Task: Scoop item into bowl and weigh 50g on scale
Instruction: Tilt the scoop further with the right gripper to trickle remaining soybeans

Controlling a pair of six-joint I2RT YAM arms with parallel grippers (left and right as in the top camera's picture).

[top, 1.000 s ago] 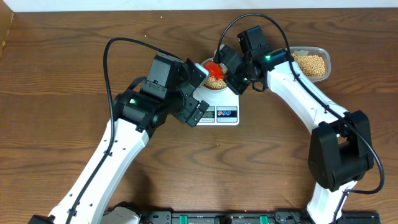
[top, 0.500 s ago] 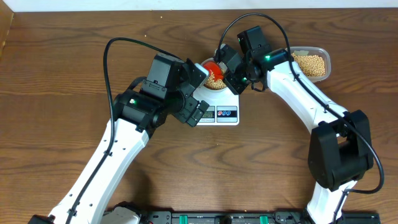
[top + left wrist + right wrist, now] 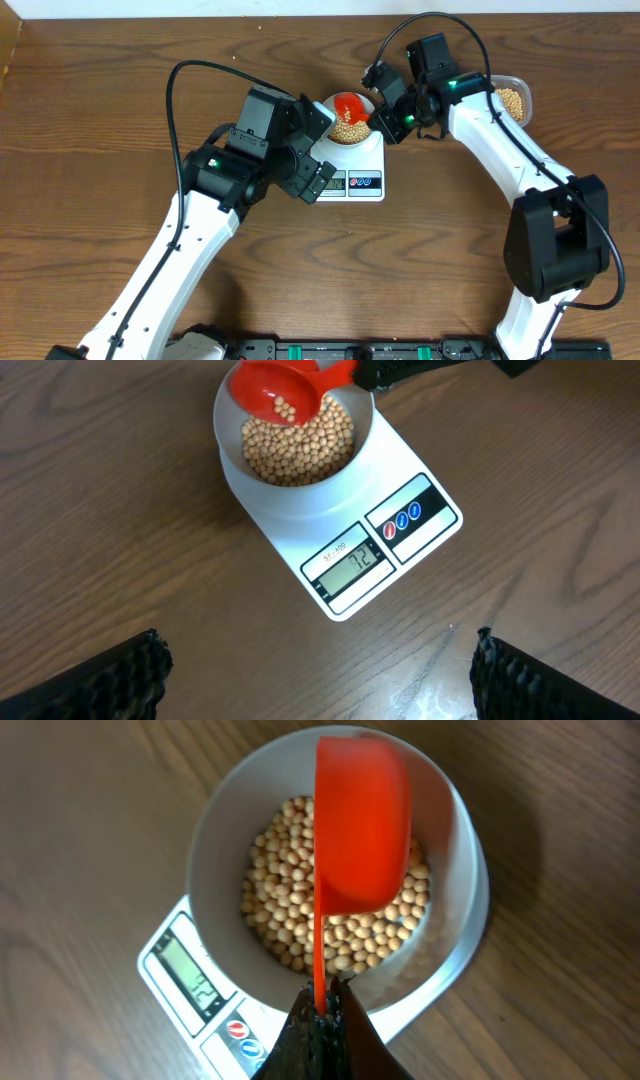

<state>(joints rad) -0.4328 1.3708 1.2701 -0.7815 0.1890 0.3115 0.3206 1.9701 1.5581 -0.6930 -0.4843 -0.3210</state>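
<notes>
Brown wooden table (image 3: 100,100) carries the white scale (image 3: 370,165) and a clear tub (image 3: 526,100)

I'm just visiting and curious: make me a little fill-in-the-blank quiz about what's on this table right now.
The bowl of beans sits on the ___.
The display reads ___.
The scoop over the bowl is coloured ___.
The ___ arm's jaws grip the scoop's handle.
Missing words: scale, 72, red, right.
</notes>
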